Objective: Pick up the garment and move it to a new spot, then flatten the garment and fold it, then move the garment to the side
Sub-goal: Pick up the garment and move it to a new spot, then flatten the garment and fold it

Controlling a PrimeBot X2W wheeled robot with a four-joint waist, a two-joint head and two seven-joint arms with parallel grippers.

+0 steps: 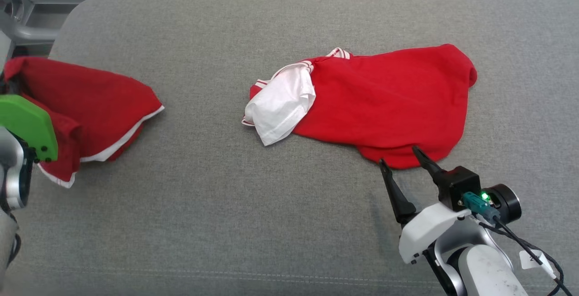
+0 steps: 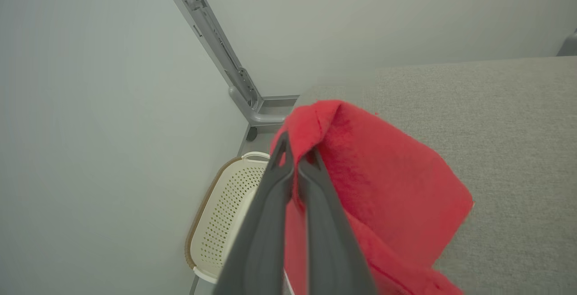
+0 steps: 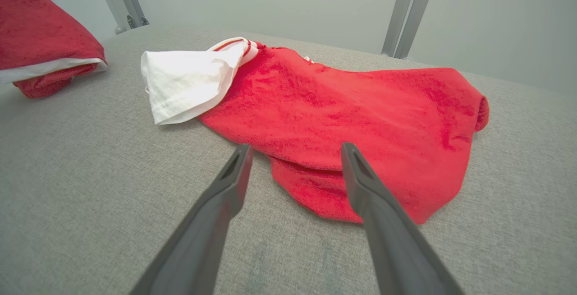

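A red garment with white trim point(image 1: 90, 101) lies bunched at the left edge of the grey padded surface point(image 1: 226, 205). My left gripper point(image 2: 295, 150) is shut on a raised fold of this garment point(image 2: 383, 186); its green wrist cover point(image 1: 27, 126) stands beside the cloth. A second red garment point(image 1: 384, 101) with a white piece point(image 1: 280, 106) at its left end lies crumpled at centre right. My right gripper point(image 1: 400, 156) is open, its fingertips just short of that garment's near hem point(image 3: 333, 195) and spread on either side of it, gripper point(image 3: 296, 147) holding nothing.
A cream perforated basket point(image 2: 221, 214) stands on the floor beyond the surface's left end, below a grey metal frame point(image 2: 216, 47). The held garment point(image 3: 36, 38) shows at the upper left of the right wrist view. Grey walls stand behind.
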